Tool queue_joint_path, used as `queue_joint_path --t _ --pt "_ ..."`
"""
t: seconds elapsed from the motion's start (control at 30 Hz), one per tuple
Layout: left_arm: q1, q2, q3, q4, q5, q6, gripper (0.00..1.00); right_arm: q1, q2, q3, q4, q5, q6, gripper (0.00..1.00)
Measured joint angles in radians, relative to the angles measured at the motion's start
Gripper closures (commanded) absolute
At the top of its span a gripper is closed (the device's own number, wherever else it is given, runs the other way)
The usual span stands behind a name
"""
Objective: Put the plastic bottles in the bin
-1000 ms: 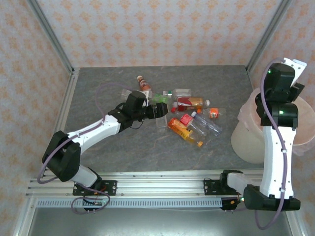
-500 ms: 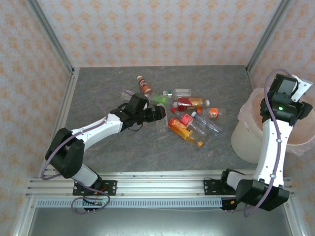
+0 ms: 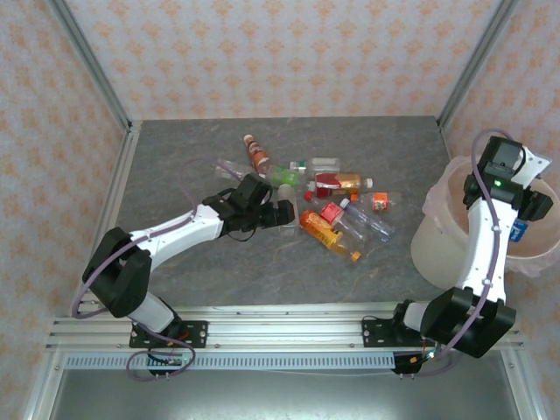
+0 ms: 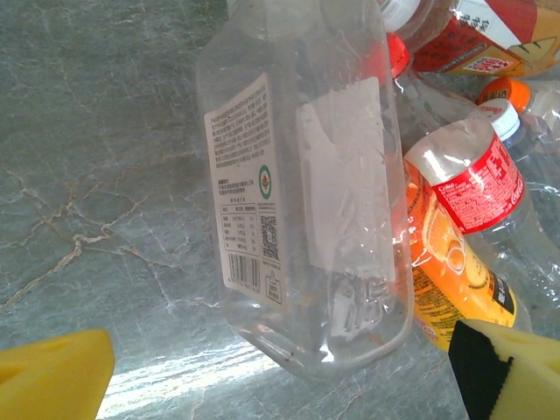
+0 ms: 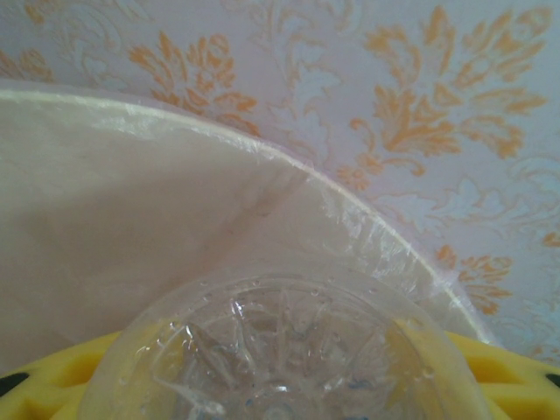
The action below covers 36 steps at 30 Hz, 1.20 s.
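Note:
Several plastic bottles (image 3: pixel 337 219) lie in a heap mid-table, with orange, red and green labels. My left gripper (image 3: pixel 280 213) stands open at the heap's left edge. In the left wrist view a clear square bottle with a white label (image 4: pixel 306 192) lies just ahead between the yellow pads (image 4: pixel 52 376), untouched by either. The left gripper (image 4: pixel 284 374) has that clear bottle under it. My right gripper (image 3: pixel 529 208) hangs over the bin (image 3: pixel 442 249), shut on a clear bottle with a blue label (image 3: pixel 520 229). That bottle's ribbed base (image 5: pixel 280 350) sits between the yellow fingers (image 5: pixel 503 367), above the bin's lined wall (image 5: pixel 131 219).
An orange-label bottle (image 4: pixel 455 280) and a red-label one (image 4: pixel 477 175) press against the clear bottle's right side. A brown bottle (image 3: pixel 255 150) lies apart at the back. Metal frame posts and patterned walls close in the table; the bin stands at the right edge.
The right arm has swung down from high up, bringing its bottle low over the bin. The left gripper has slid a little nearer along the clear bottle, still open.

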Motion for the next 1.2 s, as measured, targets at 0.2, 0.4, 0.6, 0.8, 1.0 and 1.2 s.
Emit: queue_joint_path --t 0.2,0.4,0.6,0.8,1.0,1.2 --pt "-0.052 0.052 0.077 -0.032 -0.034 0.040 0.00 0.000 0.000 -0.058 0.008 0.037 0.026 0.23" --pt "-0.094 0.069 0.106 -0.078 -0.105 0.068 0.00 0.000 -0.002 -0.059 0.014 0.060 0.039 0.18" --pt "-0.106 0.087 0.118 -0.104 -0.154 0.085 0.00 0.006 -0.028 -0.035 -0.009 0.014 0.084 0.14" --pt "-0.113 0.122 0.124 -0.117 -0.189 0.084 0.00 0.055 -0.186 0.010 -0.034 -0.168 0.180 0.01" --pt "-0.124 0.152 0.144 -0.124 -0.206 0.085 0.00 0.090 -0.316 0.021 -0.010 -0.395 0.294 0.01" --pt "-0.144 0.193 0.205 -0.124 -0.204 0.102 0.00 0.100 -0.319 0.019 0.021 -0.586 0.382 0.01"
